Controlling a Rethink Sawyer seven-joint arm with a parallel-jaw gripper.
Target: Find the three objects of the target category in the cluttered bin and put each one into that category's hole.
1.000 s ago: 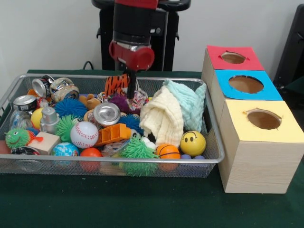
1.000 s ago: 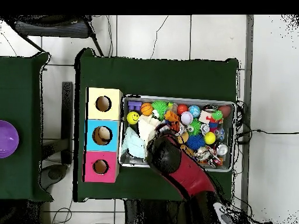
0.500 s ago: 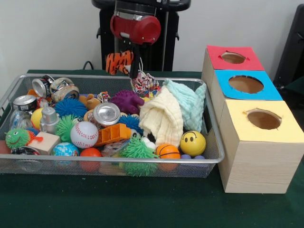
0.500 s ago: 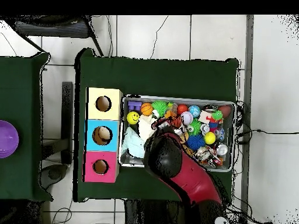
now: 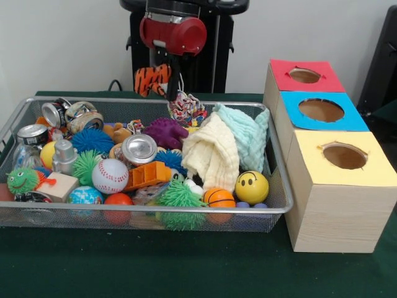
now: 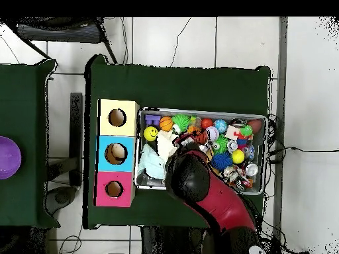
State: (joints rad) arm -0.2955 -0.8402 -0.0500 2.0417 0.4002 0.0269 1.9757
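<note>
Tiger-striped plush toy (image 5: pixel 152 79) is seen lifted clear of the wire mesh bin (image 5: pixel 124 215), hanging at about 9 o'clock from the gripper (image 5: pixel 171 93), above the bin's far rim. A knotted multicoloured rope toy (image 5: pixel 188 108) dangles just below the gripper at 5 o'clock. Which of the two is pinched cannot be told; the fingers appear drawn together on this hanging bundle.

Front view, left to right within the bin: crushed cans (image 5: pixel 73 115) at 10 o'clock; a silver can (image 5: pixel 32 135) and a small metal bottle (image 5: pixel 64 156) beside them; a green fuzzy creature (image 5: pixel 23 180) at 8 o'clock, touching a wooden block (image 5: pixel 60 186). A blue spiky ball (image 5: pixel 92 140) and a baseball (image 5: pixel 110 176) are noted toward centre-left, with a can end (image 5: pixel 139 149) and an orange plastic piece (image 5: pixel 146 175) just beside. A purple toy (image 5: pixel 164 132) lies near centre, under the hanging rope toy. A green spiky ball (image 5: pixel 180 195) and a small basketball (image 5: pixel 219 198) rest at 6 o'clock. A cream cloth (image 5: pixel 213 155) and a mint cloth (image 5: pixel 246 133) are heaped at 3 o'clock, with a yellow smiley ball (image 5: pixel 251 187) at 4 o'clock.

Outside the bin, at its right, a wooden box is placed, topped by a red hole panel (image 5: pixel 305 75), a blue hole panel (image 5: pixel 322 110) and a yellow hole panel (image 5: pixel 343 156).

In the overhead view the red arm (image 6: pixel 205 198) covers the bin's middle.
</note>
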